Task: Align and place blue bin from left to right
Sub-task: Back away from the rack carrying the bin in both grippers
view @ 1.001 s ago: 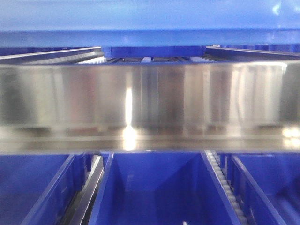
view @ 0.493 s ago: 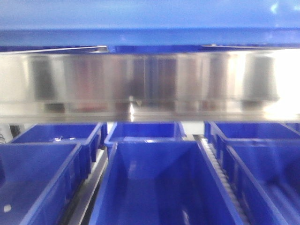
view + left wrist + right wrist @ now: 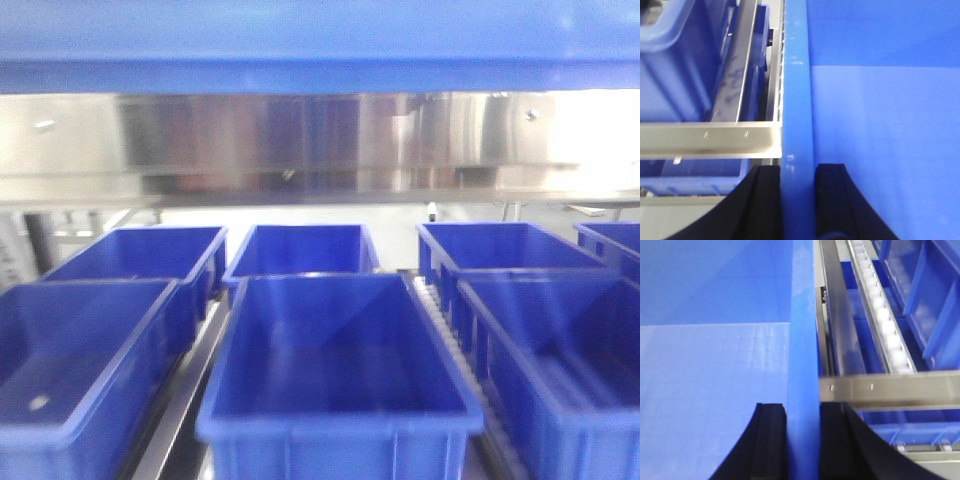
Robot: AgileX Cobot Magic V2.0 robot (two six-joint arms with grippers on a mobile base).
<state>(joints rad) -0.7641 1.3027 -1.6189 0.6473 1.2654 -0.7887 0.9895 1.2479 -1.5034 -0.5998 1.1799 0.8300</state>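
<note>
Spanning the top of the front view, the blue bin (image 3: pixel 320 40) is held by its side rims, left gripper (image 3: pixel 797 172) and right gripper (image 3: pixel 802 410) each clamped over a wall; a steel beam (image 3: pixel 320 140) runs just beneath it, smaller blue crates (image 3: pixel 340 370) beyond; only the wrist views show the grips, the right one also a roller track (image 3: pixel 880 315)

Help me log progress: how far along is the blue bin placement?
Done: left gripper and right gripper each clamp the rim of the blue bin. In hand: the bin hangs above the racked crates. Left: setting it down in line; not yet placed.
</note>
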